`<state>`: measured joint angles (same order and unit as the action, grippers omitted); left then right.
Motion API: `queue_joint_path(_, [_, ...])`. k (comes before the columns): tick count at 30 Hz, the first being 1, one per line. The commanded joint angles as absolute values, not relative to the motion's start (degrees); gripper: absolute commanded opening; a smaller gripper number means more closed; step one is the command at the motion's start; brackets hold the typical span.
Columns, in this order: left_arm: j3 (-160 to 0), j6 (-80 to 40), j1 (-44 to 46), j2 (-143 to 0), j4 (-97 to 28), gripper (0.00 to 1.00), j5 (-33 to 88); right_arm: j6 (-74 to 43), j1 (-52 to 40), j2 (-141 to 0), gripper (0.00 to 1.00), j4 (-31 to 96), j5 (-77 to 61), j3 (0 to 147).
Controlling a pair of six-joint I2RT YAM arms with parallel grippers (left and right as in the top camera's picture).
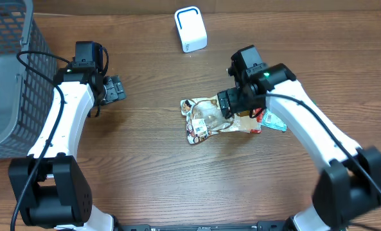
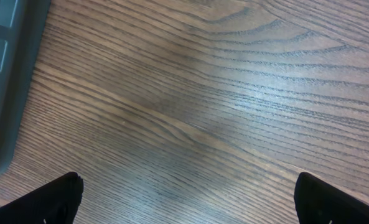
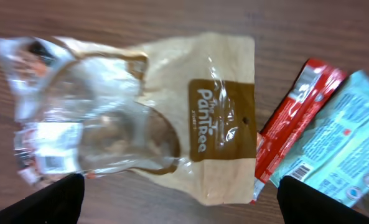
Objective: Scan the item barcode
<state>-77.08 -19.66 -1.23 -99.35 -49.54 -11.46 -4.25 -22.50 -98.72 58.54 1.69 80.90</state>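
Note:
A tan snack bag (image 3: 172, 118) with a clear window and a brown label lies flat on the wooden table, and it shows mid-table in the overhead view (image 1: 206, 119). A red packet (image 3: 293, 118) and a teal packet (image 3: 340, 143) lie beside it, the teal one showing a small barcode (image 3: 296, 171). My right gripper (image 3: 184, 202) hovers open over the bag's near edge, nothing between its fingers (image 1: 229, 102). A white scanner (image 1: 190, 29) stands at the back. My left gripper (image 2: 193, 205) is open over bare wood (image 1: 115, 88), far from the packets.
A grey mesh basket (image 1: 10, 77) fills the far left of the table, and its edge shows beside the left gripper (image 2: 4, 81). The teal packet (image 1: 274, 123) lies under the right arm's forearm.

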Motion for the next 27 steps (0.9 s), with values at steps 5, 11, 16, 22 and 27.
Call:
queue_joint_path(5, [-77.95,-19.27,-1.21,-99.63,-49.43,1.0,-12.4,-4.32,-22.74,-81.67,1.0,58.37,1.87,81.06])
queue_joint_path(11, [-77.95,-19.27,-1.21,-99.63,-49.43,1.0,-12.4,-4.32,-22.74,-69.67,1.0,58.41,2.11,81.06])
queue_joint_path(16, [-77.95,-19.27,-1.21,-99.63,-49.43,1.0,-12.4,-4.27,-22.74,-60.4,1.0,58.24,5.17,81.03])
queue_joint_path(22, [-77.95,-19.27,-1.21,-99.63,-49.43,1.0,-12.4,-4.27,-22.74,-49.19,1.0,59.83,5.15,79.24])
queue_joint_path(27, [-77.95,-19.27,-1.19,-99.63,-49.43,1.0,-12.4,-4.54,-20.78,-38.24,1.0,56.21,3.79,70.94])
